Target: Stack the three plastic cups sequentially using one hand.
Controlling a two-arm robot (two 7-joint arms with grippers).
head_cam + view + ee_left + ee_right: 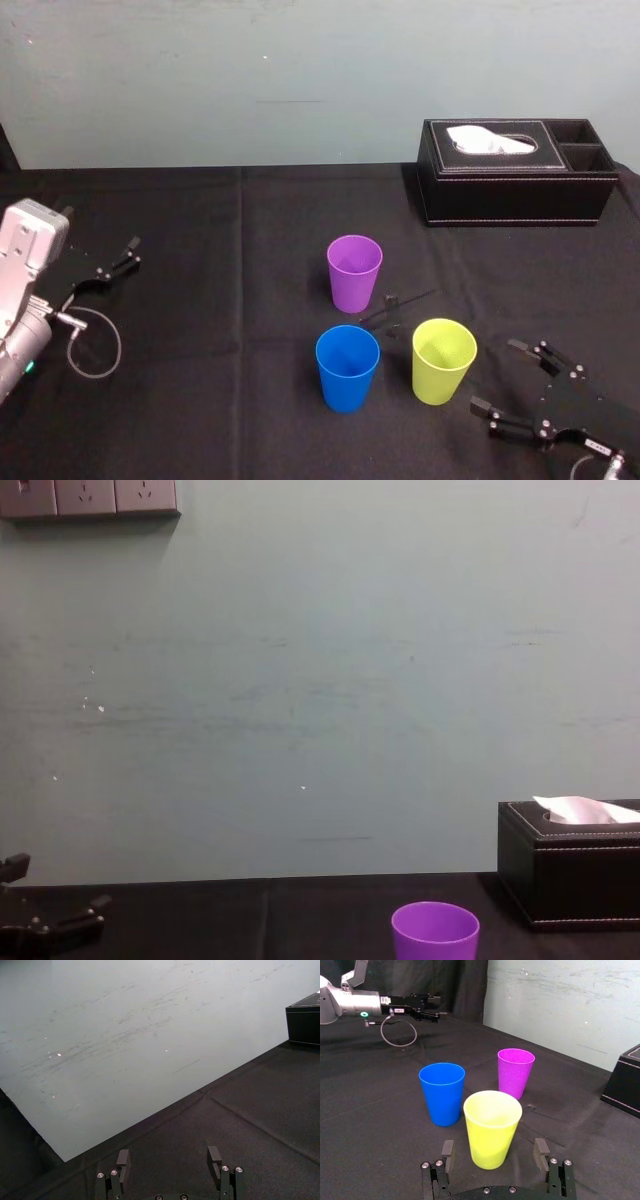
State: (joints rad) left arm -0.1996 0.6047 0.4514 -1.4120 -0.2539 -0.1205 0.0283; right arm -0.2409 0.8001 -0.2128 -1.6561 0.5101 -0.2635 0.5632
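Right gripper (497, 375): lower right, jaws spread, empty, beside yellow cup (443, 360). Centre it on the cup's wall; squeeze lightly. Left gripper (128, 252): parked left edge, jaws apart.

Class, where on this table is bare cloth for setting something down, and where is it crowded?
Free: the cloth between the left gripper and the purple cup. Crowded: around the blue cup, yellow-green cup and right gripper.
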